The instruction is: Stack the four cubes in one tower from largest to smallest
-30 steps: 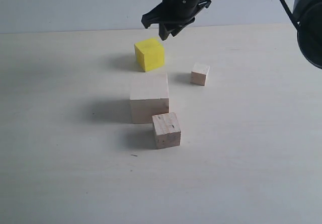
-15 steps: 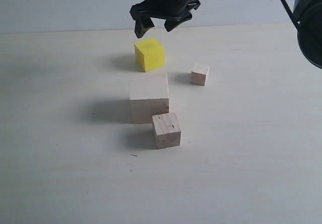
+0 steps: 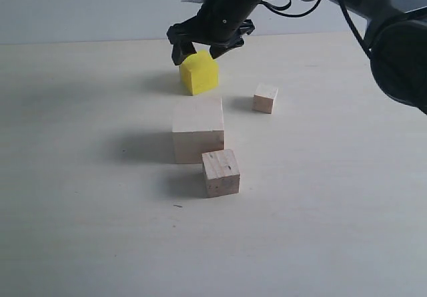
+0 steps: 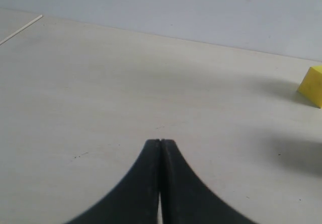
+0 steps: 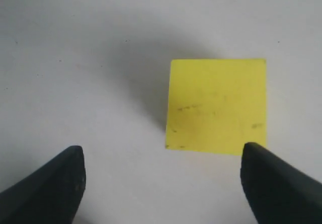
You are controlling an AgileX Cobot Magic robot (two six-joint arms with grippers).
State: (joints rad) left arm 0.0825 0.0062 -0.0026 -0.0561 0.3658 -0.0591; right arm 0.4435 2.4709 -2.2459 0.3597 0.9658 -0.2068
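Observation:
Four cubes stand apart on the table, none stacked. The yellow cube (image 3: 198, 72) (image 5: 216, 104) is furthest back. In front of it is the largest pale wood cube (image 3: 198, 128), then the speckled wood cube (image 3: 221, 172). The tiny cube (image 3: 265, 99) is off to the right. My right gripper (image 3: 197, 46) (image 5: 163, 156) hangs open just above the yellow cube's far side, its fingers (image 5: 264, 173) spread wider than the cube and nothing between them. My left gripper (image 4: 160, 142) is shut and empty over bare table; the yellow cube (image 4: 313, 86) shows at that view's edge.
The pale table (image 3: 100, 210) stretches wide around the cubes, with a light wall behind it. The right arm's dark body and cables (image 3: 393, 37) reach in from the upper right of the exterior view.
The right gripper has opened wide, shifted left and come down from above the table to just over the yellow cube. The cubes have not moved.

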